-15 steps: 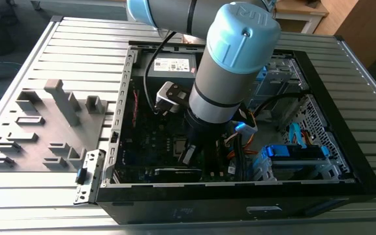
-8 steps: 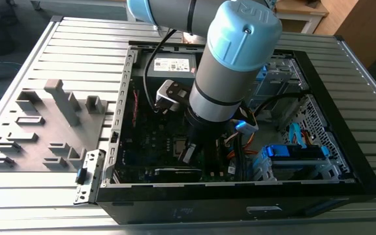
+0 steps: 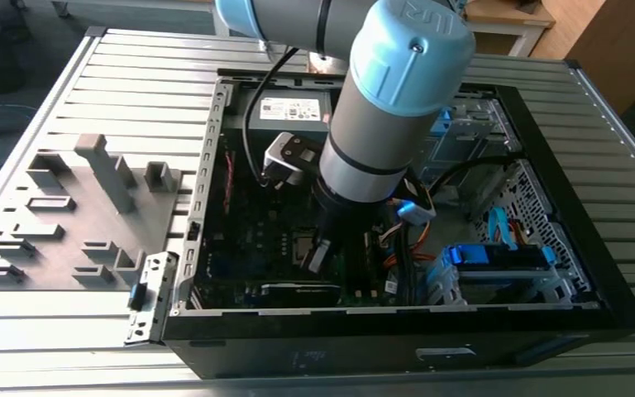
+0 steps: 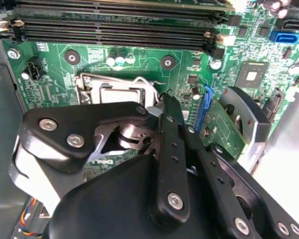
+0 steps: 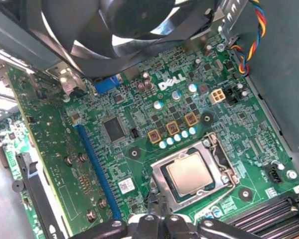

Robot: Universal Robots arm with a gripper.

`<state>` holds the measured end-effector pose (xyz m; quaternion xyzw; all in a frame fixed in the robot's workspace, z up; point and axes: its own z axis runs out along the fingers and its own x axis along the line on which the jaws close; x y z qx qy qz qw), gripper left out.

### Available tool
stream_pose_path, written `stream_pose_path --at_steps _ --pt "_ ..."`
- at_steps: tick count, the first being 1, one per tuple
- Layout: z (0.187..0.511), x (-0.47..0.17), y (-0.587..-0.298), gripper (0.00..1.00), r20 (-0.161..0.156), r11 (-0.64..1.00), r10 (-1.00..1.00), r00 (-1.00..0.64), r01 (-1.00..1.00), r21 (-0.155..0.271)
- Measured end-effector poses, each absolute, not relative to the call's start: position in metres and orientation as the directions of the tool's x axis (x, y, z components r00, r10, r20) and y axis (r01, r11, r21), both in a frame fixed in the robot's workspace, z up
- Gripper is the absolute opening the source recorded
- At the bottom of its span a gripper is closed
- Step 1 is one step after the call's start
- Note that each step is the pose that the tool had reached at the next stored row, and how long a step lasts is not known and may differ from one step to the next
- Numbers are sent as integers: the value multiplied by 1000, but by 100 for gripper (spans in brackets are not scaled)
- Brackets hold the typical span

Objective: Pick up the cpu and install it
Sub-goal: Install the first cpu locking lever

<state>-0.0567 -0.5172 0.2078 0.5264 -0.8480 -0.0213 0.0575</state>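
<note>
Inside the open computer case (image 3: 406,335) on the slatted table (image 3: 130,66), my arm's gripper (image 3: 315,255) hangs low over the green motherboard (image 5: 139,164). Its fingers (image 5: 144,221) are drawn together, and I see nothing between them. The cpu (image 5: 189,174) lies flat just below and beside the fingertips, set within the socket's metal frame (image 5: 217,191), its silver-grey top facing up. Being square, it has no long axis, and its edges run parallel to the frame's. In the second wrist view the cpu (image 4: 117,94) shows past the gripper (image 4: 157,110). The dark memory slots (image 4: 114,25) flank one side of the socket and a black fan (image 5: 139,30) the other.
</note>
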Motion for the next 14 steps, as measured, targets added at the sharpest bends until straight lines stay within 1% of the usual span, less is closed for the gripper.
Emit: stream_pose_path --at_steps 6,14 --pt "209 -57 -516 11 74 445 -895 -439 -890 97" --pt "219 -56 -516 11 63 444 -896 -439 -890 103"
